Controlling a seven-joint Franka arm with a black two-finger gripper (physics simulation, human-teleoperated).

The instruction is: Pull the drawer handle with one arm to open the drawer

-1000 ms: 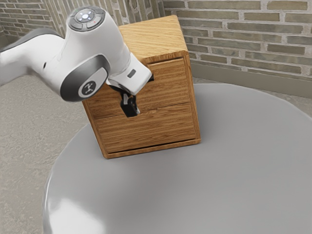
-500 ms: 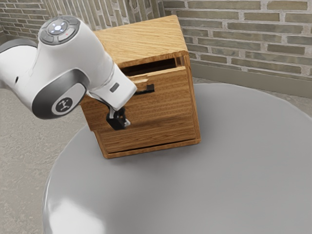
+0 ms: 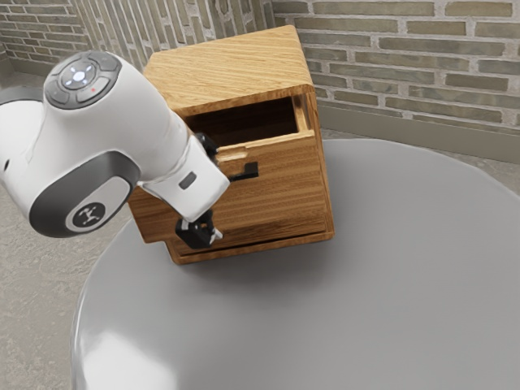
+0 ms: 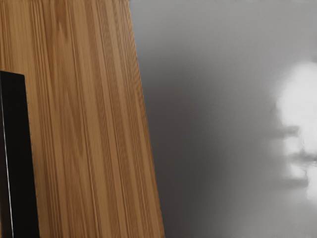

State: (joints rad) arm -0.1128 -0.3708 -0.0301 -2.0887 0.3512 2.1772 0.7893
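Observation:
A wooden cabinet [image 3: 244, 73] with two drawers stands on the round grey table [image 3: 366, 309]. Its top drawer [image 3: 276, 183] is pulled partway out, and a dark gap shows behind its front. The drawer's black bar handle [image 3: 246, 171] sticks out to the exterior view's right of my gripper [image 3: 213, 177], whose white hand covers the bar's other end. In the wrist view the wooden drawer front [image 4: 84, 124] is very close, with the black handle [image 4: 15, 158] beside it and the table [image 4: 223, 124] beyond.
A brick wall [image 3: 406, 57] runs behind the table. My white arm [image 3: 89, 162] crosses in front of the cabinet's side toward the exterior view's left. The lower drawer [image 3: 268, 223] is shut. Bare tabletop lies in front of the cabinet.
The top drawer has gone from shut to partly open. My hand has moved down and toward the exterior view's left together with the handle.

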